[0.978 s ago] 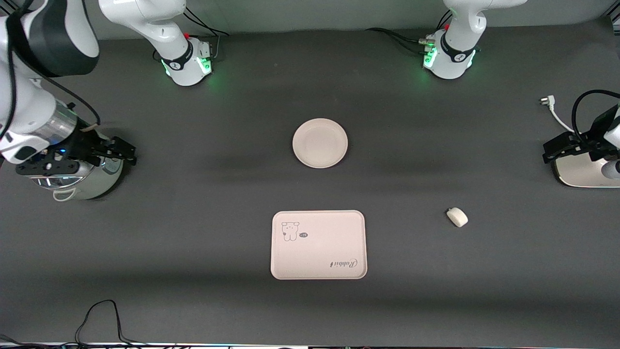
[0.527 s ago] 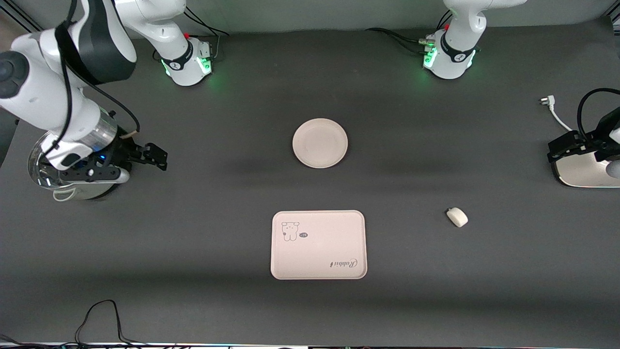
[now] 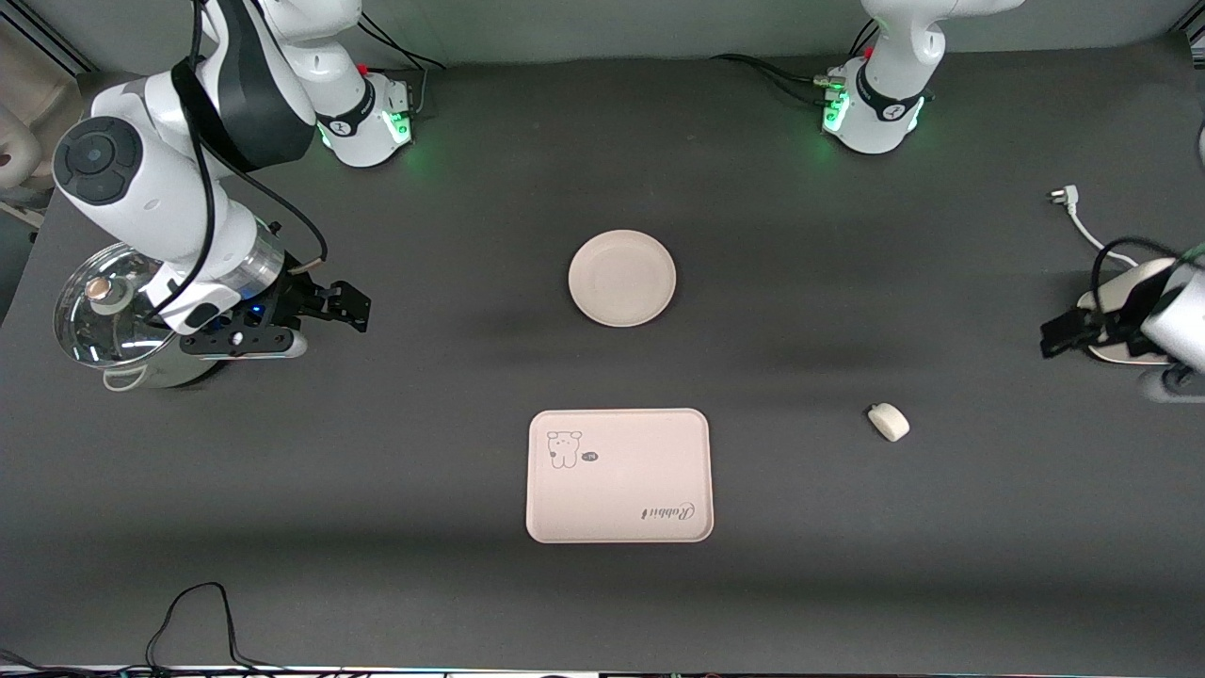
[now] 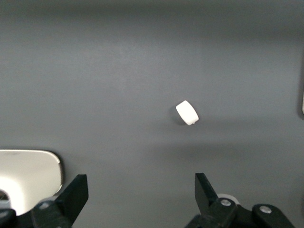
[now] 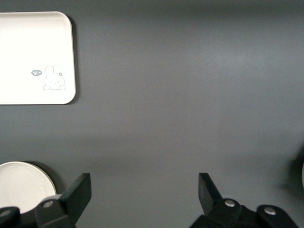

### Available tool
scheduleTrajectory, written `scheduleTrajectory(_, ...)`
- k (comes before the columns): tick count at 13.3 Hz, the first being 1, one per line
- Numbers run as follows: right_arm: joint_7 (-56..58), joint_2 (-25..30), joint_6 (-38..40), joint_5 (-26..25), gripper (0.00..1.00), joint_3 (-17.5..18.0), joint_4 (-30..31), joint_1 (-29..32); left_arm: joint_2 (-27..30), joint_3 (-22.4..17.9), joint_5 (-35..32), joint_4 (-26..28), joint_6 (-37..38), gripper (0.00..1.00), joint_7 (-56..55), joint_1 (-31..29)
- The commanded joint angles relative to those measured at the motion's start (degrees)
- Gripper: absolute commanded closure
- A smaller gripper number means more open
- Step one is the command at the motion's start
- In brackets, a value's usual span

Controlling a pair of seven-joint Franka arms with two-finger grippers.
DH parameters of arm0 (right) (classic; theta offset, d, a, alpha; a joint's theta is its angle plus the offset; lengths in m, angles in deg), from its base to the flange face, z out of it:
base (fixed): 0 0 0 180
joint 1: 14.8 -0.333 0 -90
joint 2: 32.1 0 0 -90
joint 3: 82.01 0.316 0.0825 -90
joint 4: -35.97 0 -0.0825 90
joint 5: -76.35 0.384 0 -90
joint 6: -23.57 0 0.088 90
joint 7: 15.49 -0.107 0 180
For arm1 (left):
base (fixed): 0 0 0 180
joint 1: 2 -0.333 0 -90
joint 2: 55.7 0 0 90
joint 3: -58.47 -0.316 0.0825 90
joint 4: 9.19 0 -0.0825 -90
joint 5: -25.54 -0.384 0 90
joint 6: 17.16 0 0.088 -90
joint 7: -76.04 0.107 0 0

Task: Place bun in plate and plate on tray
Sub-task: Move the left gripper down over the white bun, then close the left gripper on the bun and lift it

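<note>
**A:** Where is everything lying for you right now?

**B:** The bun (image 3: 888, 421) is resting on the bare table toward the left arm's end, well apart from the plate (image 3: 621, 278) and nearer to the front camera than it. The tray (image 3: 618, 475) is sitting nearer still to the camera, directly below the plate in that view. Nothing is loaded yet, so you are facing the first step.

**A:** And the claws?

**B:** Your left gripper (image 4: 141, 190) is hanging over the table at its own end, fingers spread wide and holding nothing. Its wrist camera is showing the bun well beyond the fingertips, which I judge is lining you up for the pick. Your right gripper (image 5: 145, 190) is hovering beside a lidded white pot (image 3: 122, 320) at its own end, released too, with the plate's rim and the tray both showing in its wrist camera.

**A:** Why that split?

**B:** Likely because the bun is lying closest to the left arm, leaving the right arm free for the plate.
</note>
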Motion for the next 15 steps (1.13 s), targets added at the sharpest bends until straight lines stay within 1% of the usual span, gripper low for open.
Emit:
scheduleTrajectory(1,-2.2,0.3,0.1,0.1,0.00,0.5,0.9,0.2,-6.2,0.1,1.3,-0.5,-4.6,0.00,-0.7,0.0)
scheduleTrajectory(2,-2.2,0.3,0.1,0.0,0.00,0.5,1.3,0.3,-8.3,0.1,3.3,-0.5,-6.5,0.00,-2.8,0.2)
scheduleTrajectory(4,-2.2,1.1,0.6,0.1,0.00,0.5,1.8,0.5,-12.6,0.2,4.3,-0.1,-10.2,0.00,-8.8,1.1)
scheduleTrajectory(6,-2.1,2.4,1.9,0.0,0.00,0.3,1.7,0.6,-16.4,0.3,5.0,0.1,-13.3,0.00,-10.2,0.1)
scheduleTrajectory(8,-2.1,2.8,2.5,0.1,0.00,0.1,1.7,0.6,-19.9,0.3,7.1,0.5,-16.5,0.00,-11.5,0.6)
scheduleTrajectory(10,-2.1,2.8,2.7,0.1,0.00,0.0,1.7,0.5,-22.3,0.4,7.1,1.1,-19.5,0.00,-17.0,1.3)
scheduleTrajectory(13,-1.4,2.9,2.6,0.1,0.00,-0.2,1.2,0.5,-25.2,0.5,7.3,4.1,-25.7,0.01,-18.0,2.5)
scheduleTrajectory(15,-0.1,3.5,2.8,0.1,0.00,-1.4,-0.2,0.5,-25.9,0.8,7.6,6.9,-29.6,0.01,-18.0,2.8)
